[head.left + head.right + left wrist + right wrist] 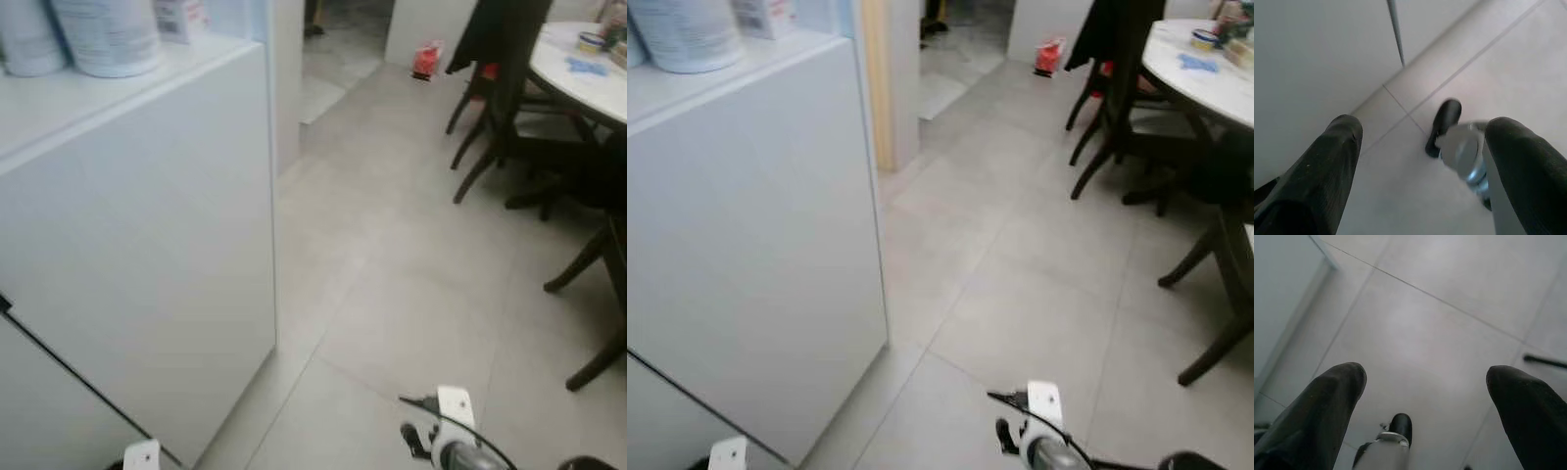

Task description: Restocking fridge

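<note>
A tall white cabinet front [147, 245] stands at my left, with a dark seam low on its face. On its top sit two white round containers [103, 34] and a small box with a red label [181, 18]. Both arms hang low at my sides over the grey floor tiles. My left gripper [1427, 128] is open with nothing between its fingers, close to the cabinet's base. My right gripper [1428, 376] is open too, above bare tiles. The right arm's wrist [446, 441] shows at the lower edge of the left eye view.
A round white table [588, 73] with small items stands at the right, with dark chairs [500, 108] around it. A red object [427, 59] lies on the floor at the back. Open tiled floor [392, 274] runs between cabinet and chairs toward a doorway.
</note>
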You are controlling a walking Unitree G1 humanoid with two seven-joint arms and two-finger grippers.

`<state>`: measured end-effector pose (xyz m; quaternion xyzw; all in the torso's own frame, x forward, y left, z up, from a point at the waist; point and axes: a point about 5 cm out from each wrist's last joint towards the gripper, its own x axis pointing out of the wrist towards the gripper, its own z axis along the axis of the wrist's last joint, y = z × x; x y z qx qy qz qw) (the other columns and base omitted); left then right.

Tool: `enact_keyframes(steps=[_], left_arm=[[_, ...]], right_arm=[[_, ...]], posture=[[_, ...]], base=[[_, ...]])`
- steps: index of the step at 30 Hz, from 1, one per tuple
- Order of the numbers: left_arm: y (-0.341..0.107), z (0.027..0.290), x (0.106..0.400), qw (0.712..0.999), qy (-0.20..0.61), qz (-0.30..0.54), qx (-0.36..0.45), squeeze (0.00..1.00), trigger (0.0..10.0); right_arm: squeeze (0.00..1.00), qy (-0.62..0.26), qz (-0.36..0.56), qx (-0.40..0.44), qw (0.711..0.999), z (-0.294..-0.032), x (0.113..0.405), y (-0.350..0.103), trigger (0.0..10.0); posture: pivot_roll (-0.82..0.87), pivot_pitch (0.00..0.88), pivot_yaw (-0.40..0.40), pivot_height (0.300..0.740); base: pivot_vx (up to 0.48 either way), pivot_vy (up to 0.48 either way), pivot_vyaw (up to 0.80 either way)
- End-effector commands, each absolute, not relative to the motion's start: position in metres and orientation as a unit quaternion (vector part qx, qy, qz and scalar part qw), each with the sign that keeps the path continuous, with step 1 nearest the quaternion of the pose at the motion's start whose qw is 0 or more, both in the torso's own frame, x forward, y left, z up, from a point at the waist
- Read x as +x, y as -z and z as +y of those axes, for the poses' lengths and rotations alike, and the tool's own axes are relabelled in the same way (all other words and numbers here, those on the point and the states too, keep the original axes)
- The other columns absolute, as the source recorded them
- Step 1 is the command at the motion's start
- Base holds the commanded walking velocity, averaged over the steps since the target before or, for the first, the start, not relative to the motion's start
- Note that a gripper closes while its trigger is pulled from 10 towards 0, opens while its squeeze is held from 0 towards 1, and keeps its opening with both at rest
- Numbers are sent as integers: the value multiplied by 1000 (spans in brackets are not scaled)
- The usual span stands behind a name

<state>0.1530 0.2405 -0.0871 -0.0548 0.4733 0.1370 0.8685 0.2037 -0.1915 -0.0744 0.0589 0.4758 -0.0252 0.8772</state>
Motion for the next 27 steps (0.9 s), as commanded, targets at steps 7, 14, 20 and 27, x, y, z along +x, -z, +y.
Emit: enact_keyframes(steps=[7, 14, 20, 27], left_arm=[[91, 237, 147, 861, -135, 487, -56, 0, 10000], [90, 238, 148, 861, -139, 486, -56, 0, 10000], [90, 238, 148, 860, -141, 488, -56, 0, 10000], [90, 238, 148, 859, -142, 489, -56, 0, 10000]], right_arm=[[0, 26, 483, 56, 873, -195, 203, 74, 10000], [0, 28, 485, 48, 873, -196, 204, 74, 10000], [0, 25, 488, 50, 871, -196, 204, 74, 10000], [0, 24, 488, 51, 871, -196, 204, 74, 10000]], posture=[[33, 0, -53, 740], [31, 0, -52, 740], [32, 0, -55, 740], [33, 0, -56, 740]], base=[[0, 0, 794], [0, 0, 797], [0, 0, 800], [0, 0, 800]])
